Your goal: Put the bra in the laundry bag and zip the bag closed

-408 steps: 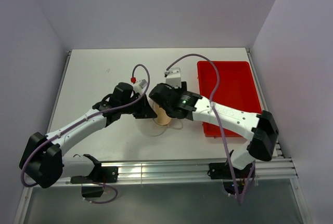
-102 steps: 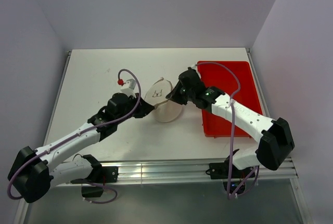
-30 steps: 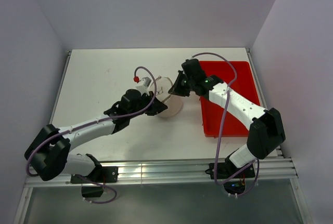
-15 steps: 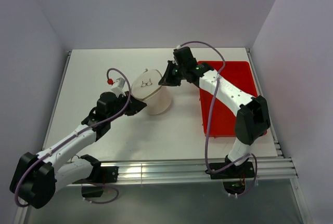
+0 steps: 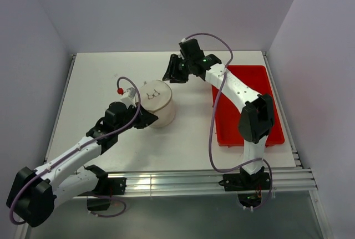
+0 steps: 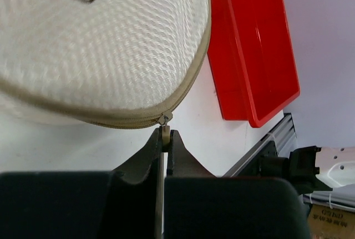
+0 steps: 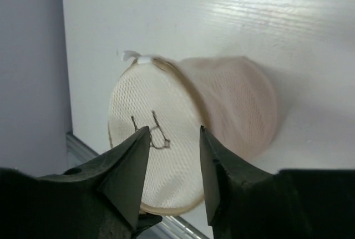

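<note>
The laundry bag (image 5: 157,103) stands on the table, its printed round face up. In the left wrist view its mesh face (image 6: 111,39) fills the top, with the zip running along its lower rim. My left gripper (image 5: 145,118) is at the bag's near-left side and is shut on the zip pull (image 6: 165,132). My right gripper (image 5: 173,74) is open and empty, apart from the bag on its far-right side; in its own view the gripper (image 7: 173,139) frames the bag (image 7: 183,156). The bra is not seen directly; a peach tint shows through the bag's side wall (image 7: 238,106).
The red tray (image 5: 247,103) lies at the right of the table, under the right arm; it also shows in the left wrist view (image 6: 255,56). White walls close in the table at the back and sides. An aluminium rail (image 5: 183,181) runs along the near edge.
The bag has gone left and now stands with its face up. My right gripper has let go and moved back and away. My left gripper stays clamped at the bag's rim.
</note>
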Robot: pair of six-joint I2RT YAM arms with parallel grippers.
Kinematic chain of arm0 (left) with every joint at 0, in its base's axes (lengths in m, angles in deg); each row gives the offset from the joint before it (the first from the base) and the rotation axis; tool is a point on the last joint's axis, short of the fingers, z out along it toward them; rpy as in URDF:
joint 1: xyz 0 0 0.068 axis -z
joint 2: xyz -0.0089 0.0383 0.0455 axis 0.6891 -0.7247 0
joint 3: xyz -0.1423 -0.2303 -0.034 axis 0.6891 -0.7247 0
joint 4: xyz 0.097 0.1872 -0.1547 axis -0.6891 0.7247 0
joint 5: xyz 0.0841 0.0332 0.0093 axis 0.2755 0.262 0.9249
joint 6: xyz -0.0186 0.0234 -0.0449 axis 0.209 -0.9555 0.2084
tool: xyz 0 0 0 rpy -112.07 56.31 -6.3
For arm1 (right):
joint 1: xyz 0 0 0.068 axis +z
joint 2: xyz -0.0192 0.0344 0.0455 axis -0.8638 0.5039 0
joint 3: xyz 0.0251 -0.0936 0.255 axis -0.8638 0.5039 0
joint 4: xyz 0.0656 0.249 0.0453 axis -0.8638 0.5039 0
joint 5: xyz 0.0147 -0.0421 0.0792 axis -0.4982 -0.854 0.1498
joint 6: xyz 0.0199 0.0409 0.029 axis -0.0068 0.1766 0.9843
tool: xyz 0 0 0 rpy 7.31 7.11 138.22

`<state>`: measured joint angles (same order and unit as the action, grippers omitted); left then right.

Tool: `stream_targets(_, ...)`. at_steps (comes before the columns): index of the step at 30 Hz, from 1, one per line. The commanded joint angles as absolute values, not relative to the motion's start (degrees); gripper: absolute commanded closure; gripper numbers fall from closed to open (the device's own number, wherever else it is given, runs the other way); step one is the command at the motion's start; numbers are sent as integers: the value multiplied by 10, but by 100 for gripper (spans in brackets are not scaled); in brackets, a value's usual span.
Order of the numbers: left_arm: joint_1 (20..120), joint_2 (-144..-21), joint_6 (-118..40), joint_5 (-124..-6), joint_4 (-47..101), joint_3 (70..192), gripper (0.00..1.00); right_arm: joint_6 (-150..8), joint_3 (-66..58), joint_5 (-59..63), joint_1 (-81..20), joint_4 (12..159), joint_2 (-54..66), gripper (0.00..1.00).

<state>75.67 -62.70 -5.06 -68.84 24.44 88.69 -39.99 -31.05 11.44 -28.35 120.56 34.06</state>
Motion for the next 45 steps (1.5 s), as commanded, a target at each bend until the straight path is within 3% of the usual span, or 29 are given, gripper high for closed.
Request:
stream_targets(1,770,-648,-38,-700,209,892,100,-408,-295,79,-289,1196,307,51)
stream_targets(2,771,-652,-38,-701,204,894,100,-407,-290,72,-289,1197,296,46)
stream_targets(6,780,-680,-39,-705,185,909,100,-394,-255,59,-287,1200,251,44)
stream_targets(14,795,-725,-37,-712,151,926,100,-311,-6,76,-285,1114,31,43)
stream_targets(19,809,-743,-39,-718,138,931,100,-254,102,111,-259,1055,-23,43)
stream_targets(26,836,-761,-41,-719,134,949,100,-164,167,71,-191,968,-27,44)
stream_targets(41,864,-758,-34,-710,136,935,100,-58,237,13,-183,867,18,46)
stream_targets(43,866,-754,-33,-708,137,932,100,-49,245,9,-183,857,20,48)
stream_targets(45,867,-753,-33,-705,139,926,100,-46,250,3,-183,851,19,58)
